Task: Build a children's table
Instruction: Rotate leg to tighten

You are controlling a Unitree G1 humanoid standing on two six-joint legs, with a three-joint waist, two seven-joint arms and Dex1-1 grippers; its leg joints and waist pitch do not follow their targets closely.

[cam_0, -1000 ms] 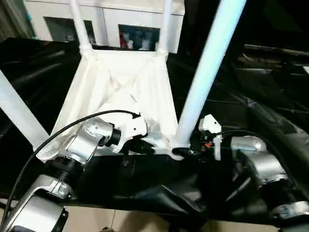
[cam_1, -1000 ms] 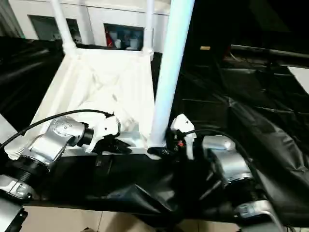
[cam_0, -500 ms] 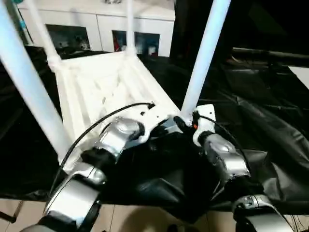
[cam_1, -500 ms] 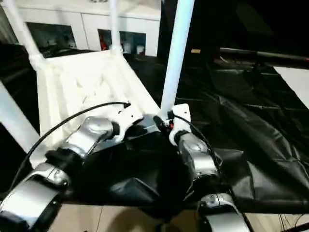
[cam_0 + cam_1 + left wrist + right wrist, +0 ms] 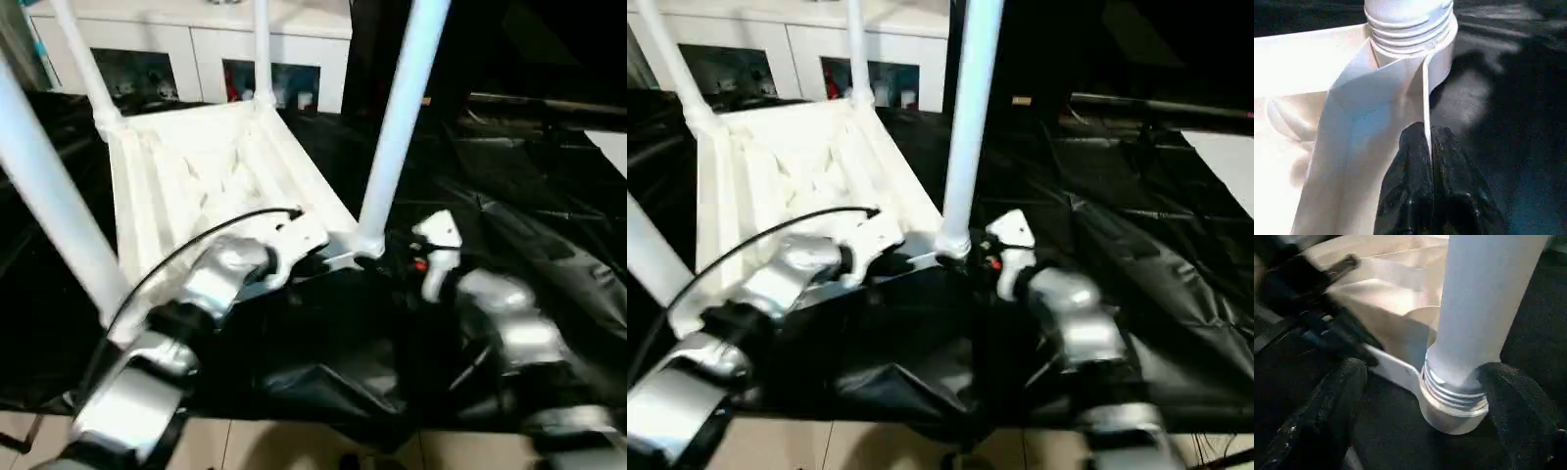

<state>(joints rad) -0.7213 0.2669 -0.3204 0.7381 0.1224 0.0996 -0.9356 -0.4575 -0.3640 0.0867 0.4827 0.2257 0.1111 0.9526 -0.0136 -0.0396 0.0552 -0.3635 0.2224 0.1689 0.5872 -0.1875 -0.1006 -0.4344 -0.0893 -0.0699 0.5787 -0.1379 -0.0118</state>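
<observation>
A: Why does the children's table (image 5: pixel 211 166) lie upside down at frame centre?

B: So legs screw in. The left pincer (image 5: pixel 1427 161), pressed together, pinches its rim; the right pincer (image 5: pixel 1415 416), spread, straddles the near leg (image 5: pixel 1484 308).

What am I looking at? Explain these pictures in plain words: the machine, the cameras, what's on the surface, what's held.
This is a humanoid robot with two silver arms, each ending in a white gripper with two black fingers. Two pictures come from its head, looking down, and two from its wrists. On the black-draped work table a white children's table lies upside down, legs up. The left gripper pinches a thin edge of its top beside a corner socket. The right gripper is open, with a finger on either side of one leg at its base.
</observation>
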